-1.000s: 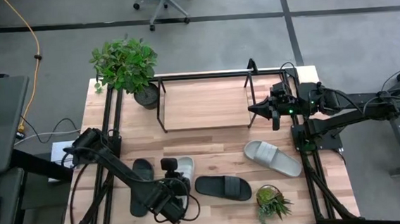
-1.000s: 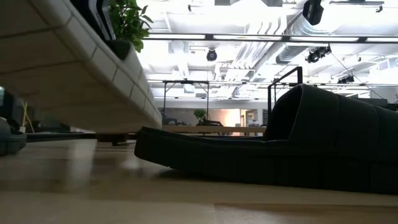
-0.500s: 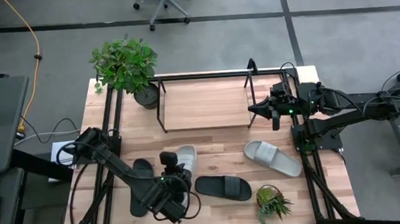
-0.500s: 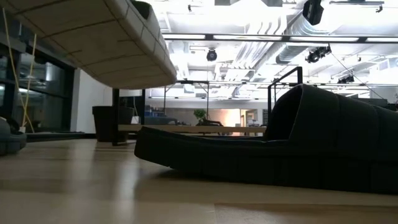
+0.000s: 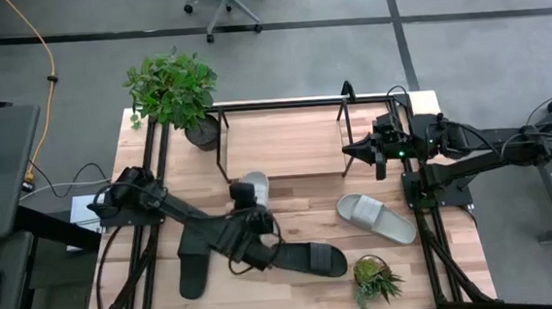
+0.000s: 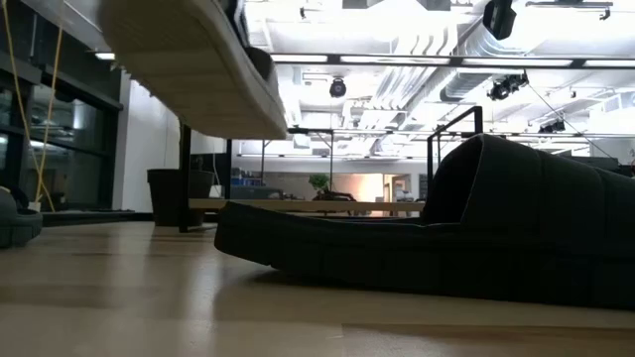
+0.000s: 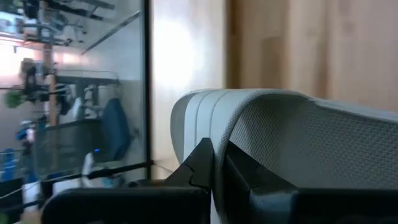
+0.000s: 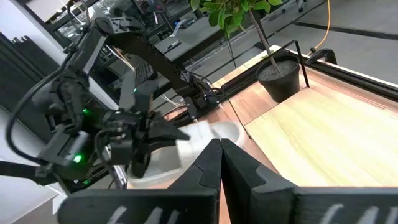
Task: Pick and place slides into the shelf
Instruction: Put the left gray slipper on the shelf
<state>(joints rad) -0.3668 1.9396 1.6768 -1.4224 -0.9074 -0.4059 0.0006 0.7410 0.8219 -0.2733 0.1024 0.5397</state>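
Left hand (image 5: 250,218) clamped on grey slide (image 5: 250,189) — lifted, long axis toward shelf (image 5: 280,142).

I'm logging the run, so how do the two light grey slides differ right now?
One grey slide is gripped by the left gripper and lifted off the table near the shelf; the other grey slide lies flat on the tabletop, untouched, in front of the right gripper. The held one points toward the shelf, the resting one sits diagonally. Both are the same light grey, wide-strapped style, and neither is on the shelf yet.
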